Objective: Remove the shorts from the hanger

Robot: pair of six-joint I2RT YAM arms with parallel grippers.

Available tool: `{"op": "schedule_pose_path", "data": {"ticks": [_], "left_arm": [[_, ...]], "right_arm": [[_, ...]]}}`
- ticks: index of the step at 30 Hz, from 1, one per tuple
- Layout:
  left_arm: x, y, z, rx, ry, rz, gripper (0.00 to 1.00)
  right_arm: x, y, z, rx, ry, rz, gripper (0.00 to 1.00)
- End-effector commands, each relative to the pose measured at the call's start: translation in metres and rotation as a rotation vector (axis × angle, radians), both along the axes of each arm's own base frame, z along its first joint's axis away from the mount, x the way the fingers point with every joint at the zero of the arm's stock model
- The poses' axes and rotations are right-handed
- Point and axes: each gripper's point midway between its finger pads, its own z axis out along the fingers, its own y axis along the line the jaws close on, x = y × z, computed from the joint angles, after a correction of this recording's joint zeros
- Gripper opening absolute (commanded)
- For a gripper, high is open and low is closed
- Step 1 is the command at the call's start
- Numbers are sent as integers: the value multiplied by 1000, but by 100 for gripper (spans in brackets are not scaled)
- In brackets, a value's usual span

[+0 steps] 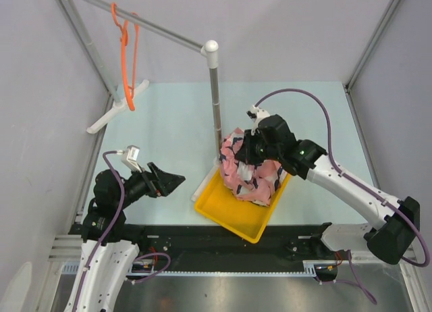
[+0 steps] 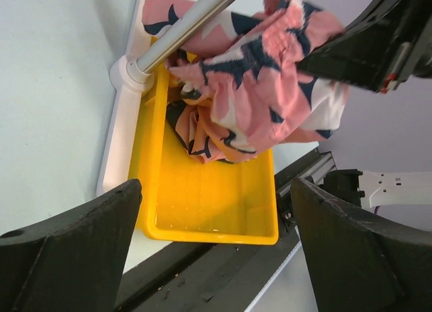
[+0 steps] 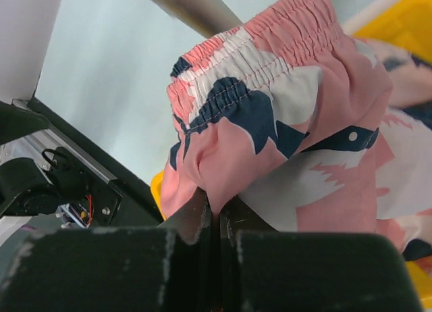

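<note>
The shorts [image 1: 251, 169] are clamped at the waistband by the right gripper [image 3: 214, 214] and hung down into the tray [image 1: 229, 216], well apart from the hanger [image 1: 127, 55], while the left gripper [image 1: 175, 181] is seen empty, with fingers spread.

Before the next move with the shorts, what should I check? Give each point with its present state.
1. Shorts off hanger: ok, it hangs bare on the rail.
2. Right pincer shut on shorts: ok, just below the waistband.
3. Shorts over tray: ok, lower folds lie in it.
4. Left pincer open, apart from shorts: ok.
5. Shorts free of pole: cannot tell, fabric is close beside it.
</note>
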Motion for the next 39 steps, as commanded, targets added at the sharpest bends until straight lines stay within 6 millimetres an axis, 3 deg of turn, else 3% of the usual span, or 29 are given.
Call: {"op": "schedule_pose_path", "data": {"ticks": [1,3,5,8,13,15,16,20,22,23,25,28,29,31,33,34,39], "left_arm": [[-3,-1,17,6,-57,-21,96],[-3,-1,16,10,-56,-22,96],[-2,-1,15,14,-56,-22,96],[0,-2,16,4,-57,-24,97],[5,-4,17,-6,-54,-22,97],[5,-4,19,-8,-56,-22,97],[5,-3,20,-7,-58,-21,97],[4,-2,22,-1,-62,-12,97],[3,-2,22,-4,-57,-15,97],[3,-3,21,-5,-54,-18,97],[1,-3,21,0,-55,-21,97],[-1,-1,22,11,-60,-16,97],[-2,-1,22,13,-64,-17,97],[-2,-1,23,9,-68,-19,97],[-3,-2,22,3,-66,-26,97],[-2,-2,22,3,-67,-27,97],[-1,-3,25,3,-71,-27,97]], "right_arm": [[-10,-4,0,111,33,-58,0],[-13,-18,-7,104,65,-131,0],[-16,-43,-29,15,117,-241,0],[-30,-61,-51,-55,212,-358,0],[-59,-51,-100,-182,315,-442,0],[-60,-52,-115,-208,341,-493,0],[-61,-45,-131,-216,365,-493,0],[-59,-24,-163,-192,409,-453,0],[-52,-7,-168,-145,399,-399,0],[-56,-3,-179,-165,430,-362,0],[-58,2,-184,-165,449,-330,2],[-65,-3,-179,-190,436,-299,38],[-64,-7,-175,-197,413,-304,56],[-65,-14,-156,-179,371,-299,76],[-64,-16,-139,-154,324,-266,87],[-63,-14,-121,-100,291,-243,99],[-43,-2,-75,26,152,-117,100]]}}
